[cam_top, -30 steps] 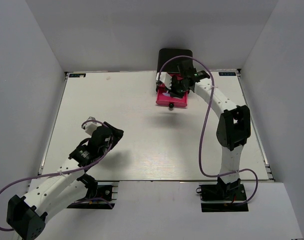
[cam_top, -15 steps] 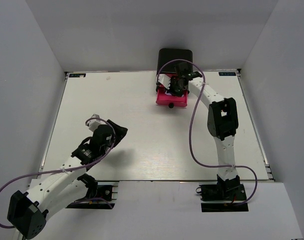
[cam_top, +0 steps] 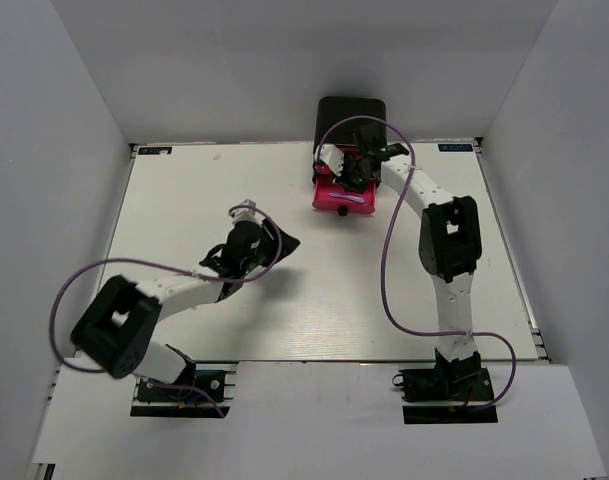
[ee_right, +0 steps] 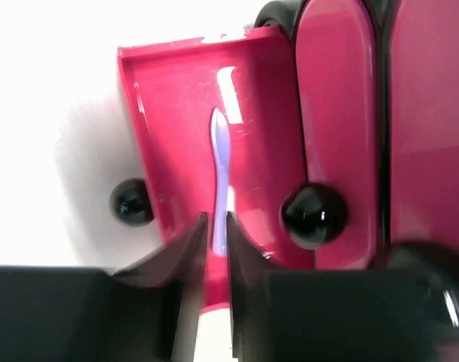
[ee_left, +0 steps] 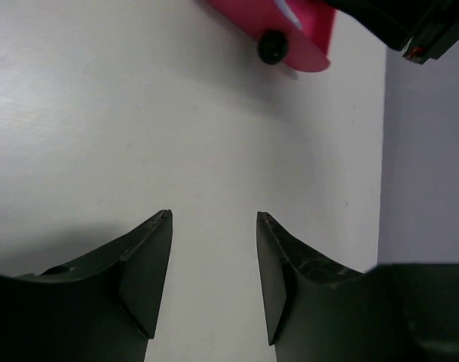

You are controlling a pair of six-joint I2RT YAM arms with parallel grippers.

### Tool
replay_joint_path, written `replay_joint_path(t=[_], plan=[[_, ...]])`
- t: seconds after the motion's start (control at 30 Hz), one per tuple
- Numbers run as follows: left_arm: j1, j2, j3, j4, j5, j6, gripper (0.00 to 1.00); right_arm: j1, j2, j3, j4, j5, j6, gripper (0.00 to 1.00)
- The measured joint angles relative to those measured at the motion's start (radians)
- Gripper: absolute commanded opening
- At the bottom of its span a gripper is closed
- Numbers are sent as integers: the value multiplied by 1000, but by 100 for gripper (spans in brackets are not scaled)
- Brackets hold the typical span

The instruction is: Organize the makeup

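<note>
As left claw swings inward, jaws apart

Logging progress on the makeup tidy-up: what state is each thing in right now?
Pink drawer: pulled open.
Purple stick: lying in that drawer.
Neighbouring drawer: shut.
Left tool: open, empty.
Right tool: tips close on either side of the stick; grip unclear.

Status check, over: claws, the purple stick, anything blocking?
Left claw open, empty, over table. Right claw straddling purple stick in open pink drawer; grip unclear. No obstruction seen.
</note>
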Motion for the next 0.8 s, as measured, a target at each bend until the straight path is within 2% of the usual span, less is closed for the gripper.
replay_joint_path(t=[0.03, 0.2, 0.23, 0.27, 0.33, 0.47, 0.57, 0.7, 0.8], plan=[[0, 61, 31, 54, 25, 9, 53, -6, -16, -17, 5, -17, 35, 0], [0, 357, 193, 288, 130, 9, 32, -58, -197, -198, 82, -111, 235, 0], [0, 417, 233, 320, 151, 3, 31, -74, -248, -244, 105, -128, 277, 14], [0, 466, 266, 345, 166, -5, 30, -92, -303, -300, 144, -143, 329, 36], [0, 559, 334, 383, 193, -26, 30, -123, -415, -419, 221, -161, 424, 44], [0, 694, 453, 426, 219, -78, 33, -175, -547, -554, 315, -201, 562, 29], [-5, 776, 540, 437, 222, -116, 32, -200, -565, -595, 360, -239, 635, 27], [-10, 833, 629, 408, 214, -149, 22, -228, -571, -655, 384, -271, 687, 26], [-12, 845, 679, 359, 195, -157, 18, -246, -574, -683, 394, -286, 708, 26]])
